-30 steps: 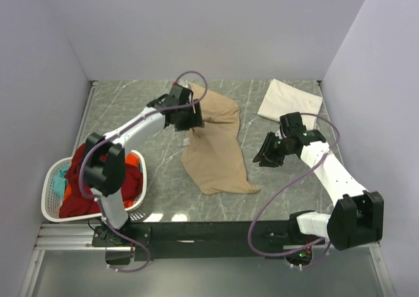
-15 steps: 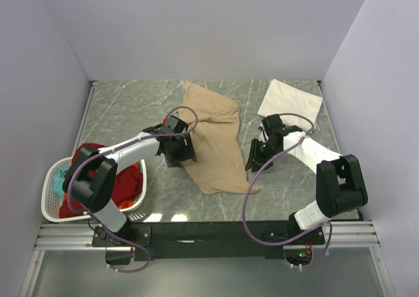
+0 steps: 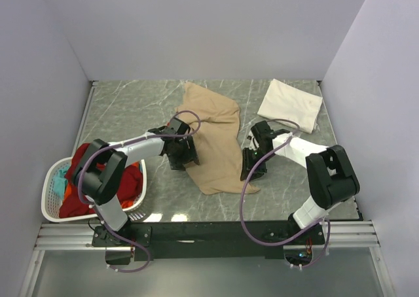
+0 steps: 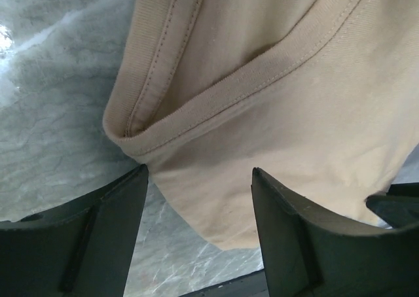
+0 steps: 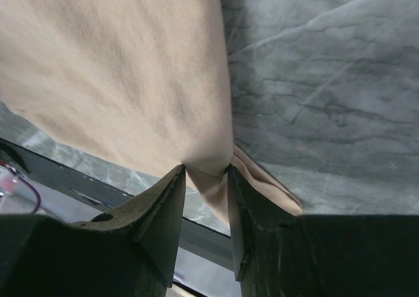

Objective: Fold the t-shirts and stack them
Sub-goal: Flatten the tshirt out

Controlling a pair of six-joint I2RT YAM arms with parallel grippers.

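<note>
Both arms are drawn nearer since the earlier frame. The left gripper (image 3: 185, 156) is brought from the far end of the tan t-shirt (image 3: 216, 137) to its left edge, and the right gripper (image 3: 250, 169) to its right edge. The shirt lies rumpled at mid-table (image 3: 131, 107), and a cream t-shirt (image 3: 290, 104) is laid folded at the far right. The edges seem to be being taken for a fold. The left fingers (image 4: 98, 218) are held released, astride a hemmed fold; the right fingers (image 5: 160, 212) are slightly open around tan cloth. Next, the hem probably needs to be pinched before anything is lifted.
</note>
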